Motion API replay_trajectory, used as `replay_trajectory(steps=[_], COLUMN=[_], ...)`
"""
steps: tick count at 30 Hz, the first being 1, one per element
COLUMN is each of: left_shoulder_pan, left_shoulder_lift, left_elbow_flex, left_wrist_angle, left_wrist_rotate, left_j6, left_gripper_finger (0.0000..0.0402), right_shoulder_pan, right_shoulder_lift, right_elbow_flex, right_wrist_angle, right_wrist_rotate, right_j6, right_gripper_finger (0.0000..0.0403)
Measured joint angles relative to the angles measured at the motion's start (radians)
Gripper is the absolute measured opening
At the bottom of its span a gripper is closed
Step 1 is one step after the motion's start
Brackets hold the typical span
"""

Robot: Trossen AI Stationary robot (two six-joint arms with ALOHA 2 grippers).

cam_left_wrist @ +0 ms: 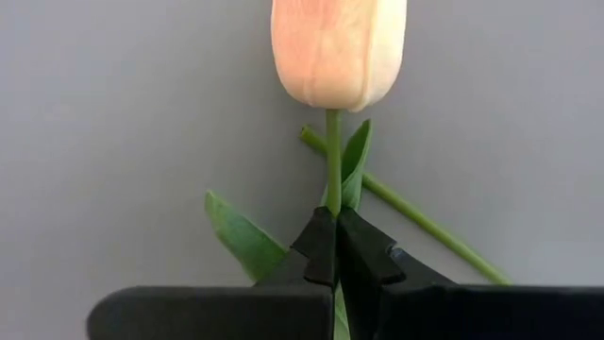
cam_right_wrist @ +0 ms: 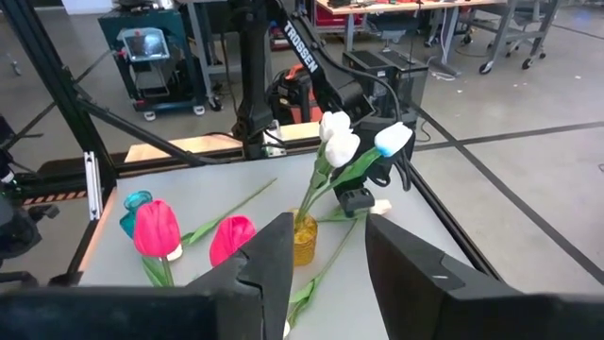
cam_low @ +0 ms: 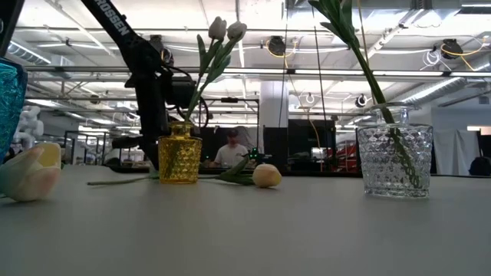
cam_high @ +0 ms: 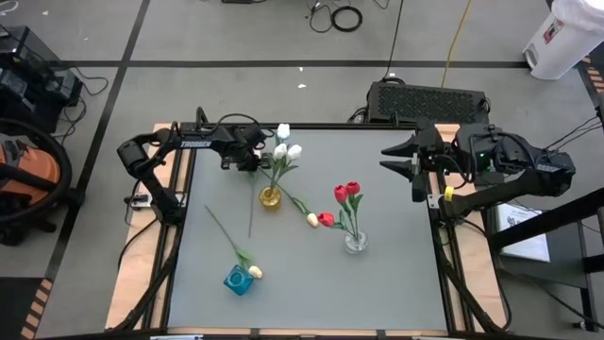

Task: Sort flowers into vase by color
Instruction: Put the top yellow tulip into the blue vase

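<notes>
The left tool (cam_left_wrist: 334,247) is closed on the green stem of a white tulip (cam_left_wrist: 338,52), just below its head; the left wrist view shows this pinch, with a leaf and a loose stem (cam_left_wrist: 415,222) on the grey worktop (cam_left_wrist: 113,123) beyond. From above, the left tool (cam_high: 253,156) sits near the far edge of the worktop, beside the yellow vase (cam_high: 270,197), which holds three other white tulips (cam_high: 288,150). The low view shows that vase (cam_low: 179,157) upright with two of its tulip heads high, the left arm (cam_low: 146,84) behind it, and a person seated far off in the room.

The right tool (cam_right_wrist: 326,264) stands open, empty, at the right edge of the worktop (cam_high: 415,165). From above, a clear vase (cam_high: 356,241) holds three red tulips (cam_high: 346,192); a yellow tulip (cam_high: 312,219) lies between the vases. A blue vase (cam_high: 238,280) near the front has a yellow tulip (cam_high: 255,272) lying beside it.
</notes>
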Motion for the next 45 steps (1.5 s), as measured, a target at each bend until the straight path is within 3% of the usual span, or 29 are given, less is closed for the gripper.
replay_trajectory(steps=[13,30,40,45], left_shoulder_pan=[-0.004,-0.001,-0.001,-0.001], left_shoulder_lift=[-0.144,-0.548,-0.794,-0.884], left_elbow_flex=[0.000,0.000,0.030,0.057], left_wrist_angle=[-0.077,-0.278,-0.318,-0.345], left_wrist_rotate=[-0.047,-0.117,-0.026,0.124], left_j6=[0.018,0.054,0.354,0.535], left_gripper_finger=[0.0002,0.0002,0.0001,0.0001], right_shoulder_pan=[0.000,0.000,0.000,0.000], right_shoulder_lift=[0.000,0.000,0.000,0.000], right_elbow_flex=[0.000,0.000,0.000,0.000], right_wrist_angle=[-0.027,-0.003,-0.004,-0.004], right_wrist_rotate=[0.009,0.053,0.053,0.053], right_j6=[-0.096,-0.249,-0.245,-0.245], right_gripper_finger=[0.0125,0.0125,0.0125,0.0125])
